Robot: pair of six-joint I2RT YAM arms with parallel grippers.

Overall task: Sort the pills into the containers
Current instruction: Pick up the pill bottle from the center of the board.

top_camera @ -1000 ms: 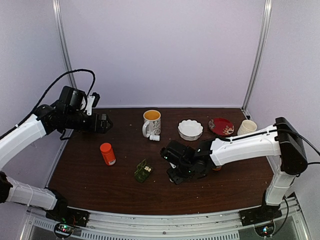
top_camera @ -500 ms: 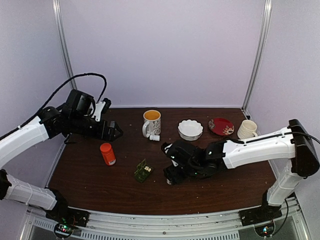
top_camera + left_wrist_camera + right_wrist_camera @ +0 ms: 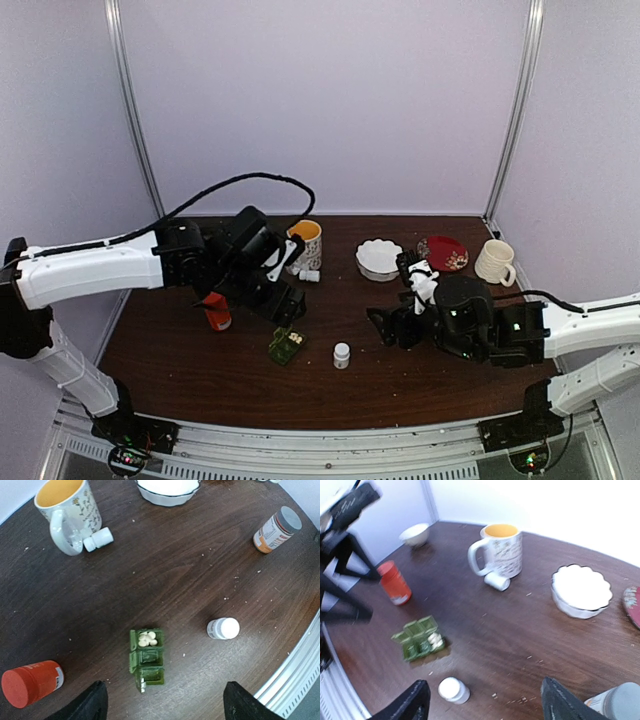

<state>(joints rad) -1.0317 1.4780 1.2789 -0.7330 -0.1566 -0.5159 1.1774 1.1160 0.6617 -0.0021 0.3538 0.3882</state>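
The left arm is stretching in from the side of the tabletop [image 3: 180, 385], its wrist bending steeply down so that the left gripper [image 3: 162, 702] is hanging directly over the green pill box [image 3: 146, 657] without touching it. Its jaws are standing wide apart and gripping nothing. The pill box is lying open on the dark wood, with white pills [image 3: 148, 639] sitting in one end compartment. The right arm is crouching low, well to the right of the pill box, with its elbow folded. The right gripper [image 3: 482, 700] is pointing back toward the box, its jaws likewise gaping and empty.

A small white bottle [image 3: 223, 628] is standing upright just to the right of the pill box, between it and the right gripper. A red-orange bottle [image 3: 31, 684] is standing near the box on its left. Beyond the box, a flower-patterned mug [image 3: 67, 507] is sitting with another tiny white bottle [image 3: 98, 538] lying against it. A white scalloped bowl [image 3: 380, 260] is resting farther back and to the right.
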